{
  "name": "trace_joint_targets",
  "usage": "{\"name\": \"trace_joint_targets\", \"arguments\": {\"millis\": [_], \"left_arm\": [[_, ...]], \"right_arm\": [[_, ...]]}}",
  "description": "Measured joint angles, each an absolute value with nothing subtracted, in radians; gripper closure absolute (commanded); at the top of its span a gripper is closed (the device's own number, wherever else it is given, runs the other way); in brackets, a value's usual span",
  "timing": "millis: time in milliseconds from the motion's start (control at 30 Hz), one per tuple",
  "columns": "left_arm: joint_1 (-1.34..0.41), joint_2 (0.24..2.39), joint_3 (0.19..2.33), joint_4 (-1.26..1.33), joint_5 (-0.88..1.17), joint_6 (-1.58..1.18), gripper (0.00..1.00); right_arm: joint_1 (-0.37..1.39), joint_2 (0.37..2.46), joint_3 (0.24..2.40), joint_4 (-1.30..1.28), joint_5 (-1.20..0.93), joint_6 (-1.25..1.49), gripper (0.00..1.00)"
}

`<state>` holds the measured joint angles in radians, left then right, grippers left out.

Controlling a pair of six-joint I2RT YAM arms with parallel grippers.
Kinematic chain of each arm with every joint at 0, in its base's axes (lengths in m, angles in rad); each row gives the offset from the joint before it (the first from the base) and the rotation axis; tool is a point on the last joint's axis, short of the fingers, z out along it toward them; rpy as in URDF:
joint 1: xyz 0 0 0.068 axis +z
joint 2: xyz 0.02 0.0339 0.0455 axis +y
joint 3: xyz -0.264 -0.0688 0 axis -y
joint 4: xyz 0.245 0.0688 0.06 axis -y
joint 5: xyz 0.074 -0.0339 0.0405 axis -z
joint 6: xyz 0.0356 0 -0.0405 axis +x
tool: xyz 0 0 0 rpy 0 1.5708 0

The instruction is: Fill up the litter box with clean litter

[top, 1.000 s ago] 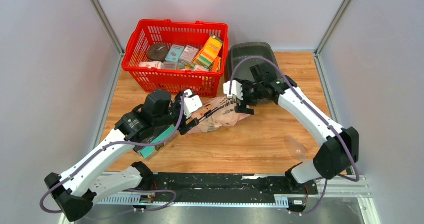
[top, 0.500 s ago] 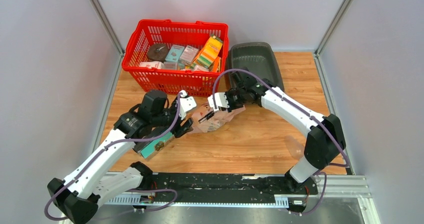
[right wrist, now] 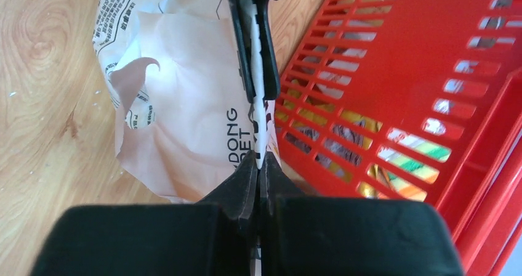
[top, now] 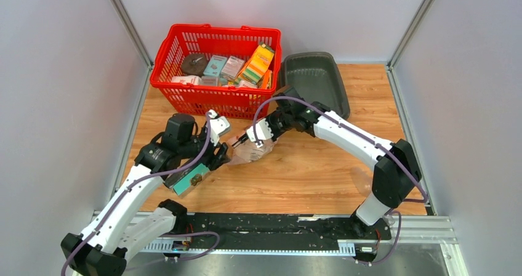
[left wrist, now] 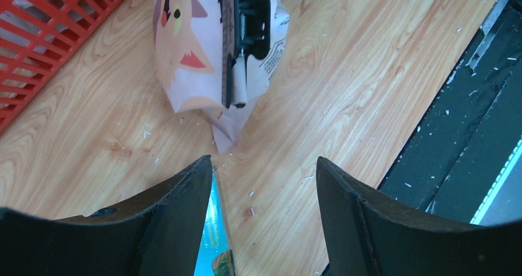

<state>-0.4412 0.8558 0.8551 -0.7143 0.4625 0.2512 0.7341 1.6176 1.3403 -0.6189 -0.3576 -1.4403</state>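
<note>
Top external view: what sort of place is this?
Likely a robot lab test cell, not a home: a wooden table boxed in by plain grey panels, a left arm and right arm bolted to a black rail, and staged props: a red basket of packaged goods, an empty litter box, a litter bag.

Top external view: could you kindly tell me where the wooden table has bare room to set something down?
Free: the broad wooden tabletop between the pinkish-beige cat-print bag and the black near rail; also the strip right of the dark grey plastic litter box. Crowded: before the red mesh basket, around left gripper, right gripper and teal box.
</note>
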Motion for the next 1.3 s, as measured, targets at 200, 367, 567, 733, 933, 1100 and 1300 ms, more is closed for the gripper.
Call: {"name": "trace_joint_targets", "arguments": {"millis": [200, 367, 567, 733, 933, 1100, 1300], "left_arm": [[-0.429, 0.838, 0.834, -0.709, 0.462, 0.249, 0.29], [-0.418, 0.839, 0.819, -0.694, 0.462, 0.243, 0.28], [-0.415, 0.855, 0.819, -0.669, 0.461, 0.244, 0.21], [-0.415, 0.899, 0.83, -0.643, 0.436, 0.23, 0.11], [-0.414, 0.953, 0.909, -0.636, 0.376, 0.229, 0.11], [-0.404, 0.966, 0.971, -0.607, 0.324, 0.236, 0.11], [-0.371, 0.966, 0.982, -0.604, 0.281, 0.25, 0.13]], "right_arm": [[0.781, 1.65, 1.355, -0.562, -0.364, -1.444, 0.73], [0.791, 1.646, 1.357, -0.484, -0.337, -1.282, 0.31], [0.714, 1.452, 1.223, -0.442, -0.258, -0.981, 0.0], [0.646, 1.241, 1.142, -0.471, -0.168, -0.718, 0.0], [0.541, 1.194, 1.147, -0.527, -0.142, -0.41, 0.0], [0.385, 1.242, 1.201, -0.587, -0.12, -0.226, 0.0], [0.335, 1.264, 1.25, -0.647, -0.115, -0.145, 0.0]]}}
